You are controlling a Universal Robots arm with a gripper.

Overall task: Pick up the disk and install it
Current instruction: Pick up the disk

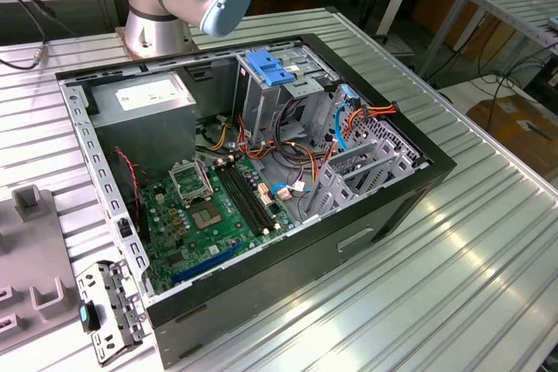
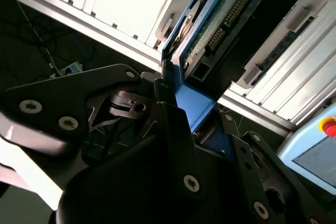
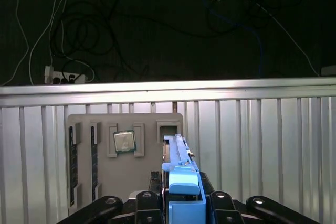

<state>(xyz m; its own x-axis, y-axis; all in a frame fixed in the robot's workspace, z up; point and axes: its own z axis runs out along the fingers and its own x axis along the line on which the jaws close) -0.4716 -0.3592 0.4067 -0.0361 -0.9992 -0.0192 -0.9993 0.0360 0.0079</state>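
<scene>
1 gripper (image 3: 181, 207) clamped on 1 disk (image 3: 182, 179); grey tray (image 3: 149, 121) nearby holds 1 chip (image 3: 124, 141), 2 mem sticks (image 3: 73, 163).

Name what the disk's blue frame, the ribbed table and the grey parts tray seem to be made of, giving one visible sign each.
The disk: its blue frame looks like moulded plastic, with even matte colour and rounded edges. The table: probably aluminium, going by its bright ribbed surface and metallic sheen. The parts tray: possibly plastic, as it is dull flat grey with formed pockets.

An open computer case (image 1: 288, 278) sits on a metal table (image 1: 471, 285). A green board (image 1: 187, 224) lies inside. A grey tray (image 3: 123, 182) holds a small chip (image 3: 124, 141).
</scene>
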